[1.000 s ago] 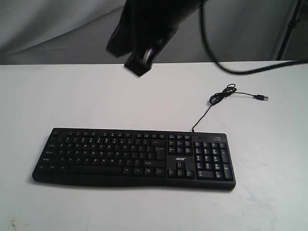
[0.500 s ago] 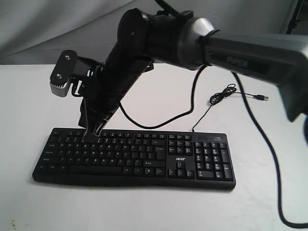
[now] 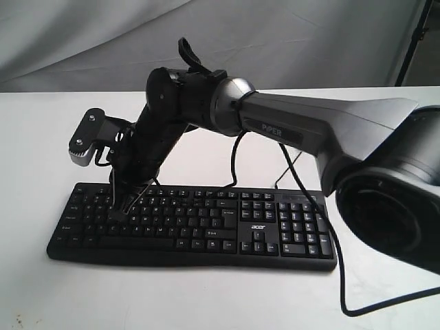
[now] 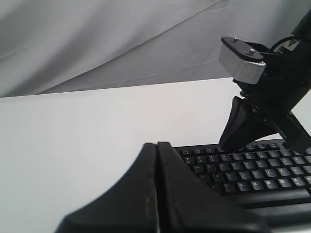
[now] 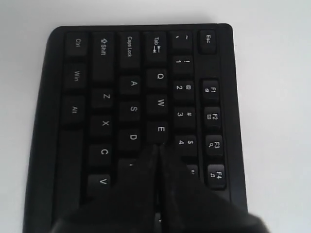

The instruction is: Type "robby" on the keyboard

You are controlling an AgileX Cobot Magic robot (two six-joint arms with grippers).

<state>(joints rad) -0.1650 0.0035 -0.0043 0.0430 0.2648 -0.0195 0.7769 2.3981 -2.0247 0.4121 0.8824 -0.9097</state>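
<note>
White table (image 3: 41, 137): black keyboard (image 3: 206, 221), lower centre; right end effector (image 3: 120, 212) closed, tips on left-hand keys; left end effector (image 4: 157, 146) closed.

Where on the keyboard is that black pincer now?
In the exterior view the right gripper is over the keyboard left of centre, its shut tip just past the E key.

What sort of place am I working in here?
Probably a robot lab or a staged test bench: a plain white table, a grey cloth backdrop hung behind it, and a keyboard set out for typing.
</note>
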